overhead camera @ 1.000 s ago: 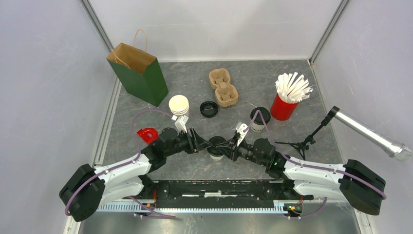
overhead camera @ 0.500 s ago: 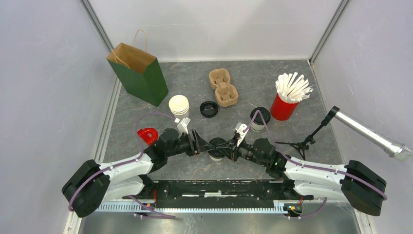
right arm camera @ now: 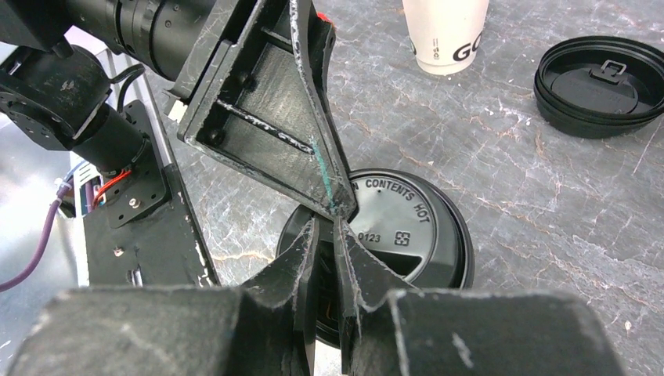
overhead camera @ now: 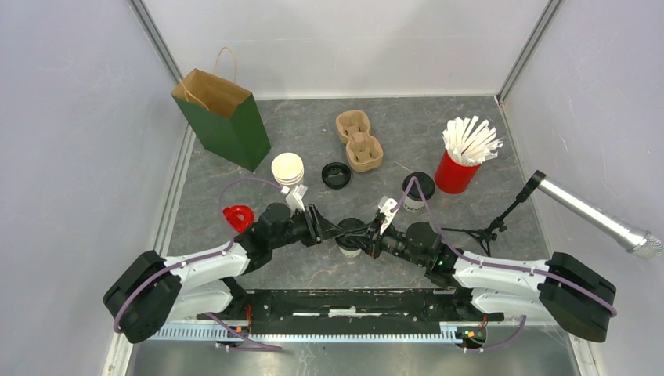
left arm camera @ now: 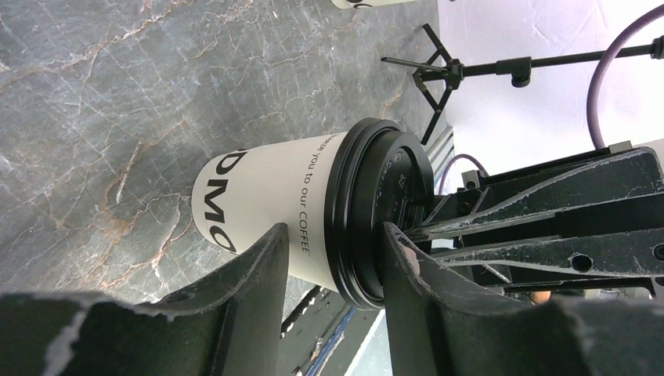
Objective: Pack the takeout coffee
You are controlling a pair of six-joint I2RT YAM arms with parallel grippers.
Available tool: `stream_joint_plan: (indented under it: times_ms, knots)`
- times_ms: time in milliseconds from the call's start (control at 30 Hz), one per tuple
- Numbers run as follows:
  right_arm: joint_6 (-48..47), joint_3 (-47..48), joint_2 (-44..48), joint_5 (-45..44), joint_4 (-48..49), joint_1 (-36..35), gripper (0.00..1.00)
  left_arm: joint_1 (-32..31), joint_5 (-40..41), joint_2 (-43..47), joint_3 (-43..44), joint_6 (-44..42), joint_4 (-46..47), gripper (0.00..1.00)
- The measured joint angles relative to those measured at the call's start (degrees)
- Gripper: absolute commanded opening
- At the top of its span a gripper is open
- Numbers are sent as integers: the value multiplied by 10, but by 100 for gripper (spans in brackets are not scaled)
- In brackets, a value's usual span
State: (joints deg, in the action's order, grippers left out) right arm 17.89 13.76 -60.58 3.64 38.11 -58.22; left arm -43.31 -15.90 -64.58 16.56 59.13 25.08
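Upright, the takeout coffee (left arm camera: 266, 205) stands on its base on the worktop (overhead camera: 438, 117), long axis vertical and black lid (right arm camera: 403, 215) facing up. It sits at the near centre, directly between the two arms' tips and nearer than the loose black lid (overhead camera: 336, 175). In the left wrist view the cup lies across the frame, lid toward the right, only because that camera is rolled; its dark lettering runs along the white side.

The left end effector (left arm camera: 334, 239) comes in from the left with its fingers held apart. One finger crosses the cup's white side, and the other reaches the top of the lid, where the right wrist view shows its tip touching. It grips the cup.

The right end effector (right arm camera: 325, 227) comes in from the right, its fingers drawn narrow with only a slit between them. Their tips are over the top of the lid, inside its rim.

Compared with a second ago, the cup has not shifted and the right arm has barely moved. The left arm has pushed a little further toward the cup, and its fingers stand somewhat closer together than half a second ago. Its shift has uncovered more of the red object (overhead camera: 235, 215) at the left.
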Motion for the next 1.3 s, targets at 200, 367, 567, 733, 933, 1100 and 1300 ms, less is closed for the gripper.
stream_joint_plan:
  times_ms: [200, 367, 567, 733, 933, 1100, 1300]
  knots:
    - [-1, -23, -11, 0, 55, 0, 17, -14, 32, -7, 9, -7, -3, 42]
    - [1, -35, -22, 0, 89, 0, 17, -25, 56, -9, 6, -12, 9, 39]
    - [8, -31, -25, 0, 94, 0, 17, -36, 73, -18, 1, -13, 39, 46]
    - [13, 1, 1, 5, 14, 1, 18, -38, 72, 3, -17, -6, 64, 55]
    - [13, 49, 24, 15, -108, 9, 23, -41, 68, 36, 4, -12, -14, 56]
    - [7, 85, 47, 19, -199, 19, 33, -41, 67, 36, 28, -24, -62, 56]
    - [-18, 130, 70, 13, -264, 37, 49, -42, 67, 20, 63, -49, -105, 78]
